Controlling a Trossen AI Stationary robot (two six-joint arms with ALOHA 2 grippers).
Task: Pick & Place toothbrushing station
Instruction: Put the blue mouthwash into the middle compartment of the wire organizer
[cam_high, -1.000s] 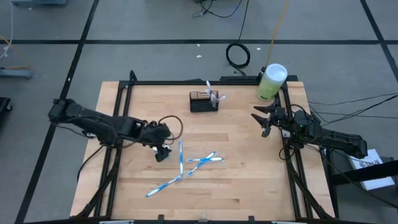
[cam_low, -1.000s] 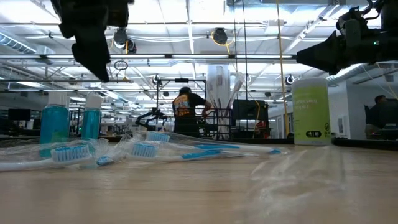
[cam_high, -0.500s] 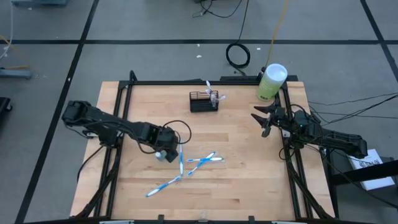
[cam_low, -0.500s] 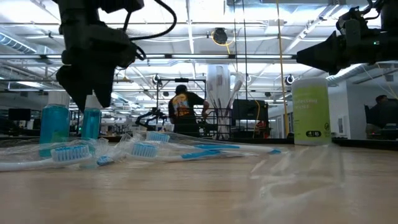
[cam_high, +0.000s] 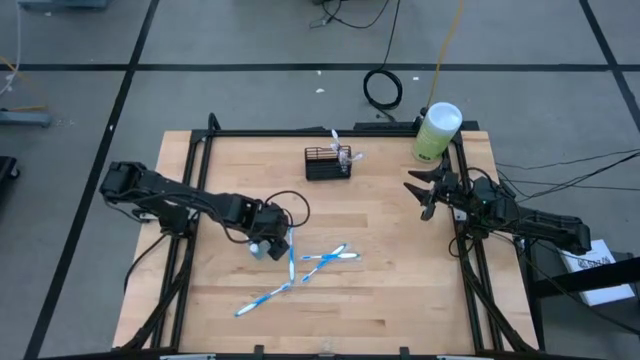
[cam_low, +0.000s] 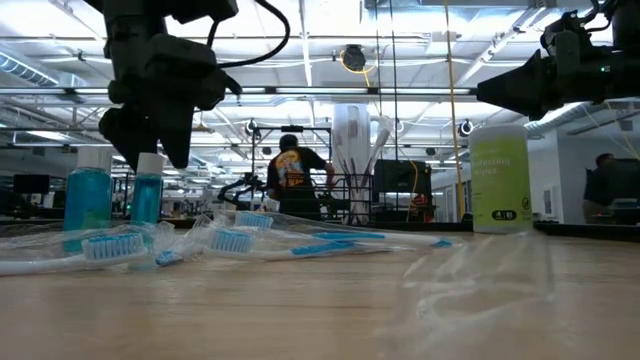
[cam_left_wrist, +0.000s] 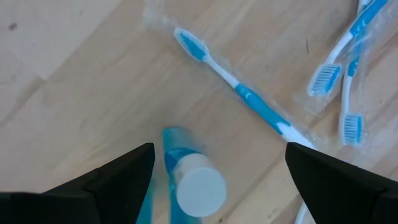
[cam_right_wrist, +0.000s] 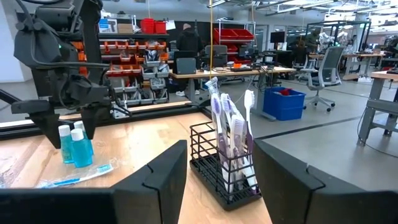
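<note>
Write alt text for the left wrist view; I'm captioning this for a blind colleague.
The left gripper hangs with open jaws straight above a small blue bottle with a white cap standing on the wooden table. Beyond it lie several blue-and-white toothbrushes in clear wrappers, one close to the bottle and others crossed farther off.

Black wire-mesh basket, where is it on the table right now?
In the high view, the black wire-mesh basket stands near the table's far edge, around the middle, left of the pale-green cylinder with the white lid, with packaged toothbrushes upright in its right end.
</note>
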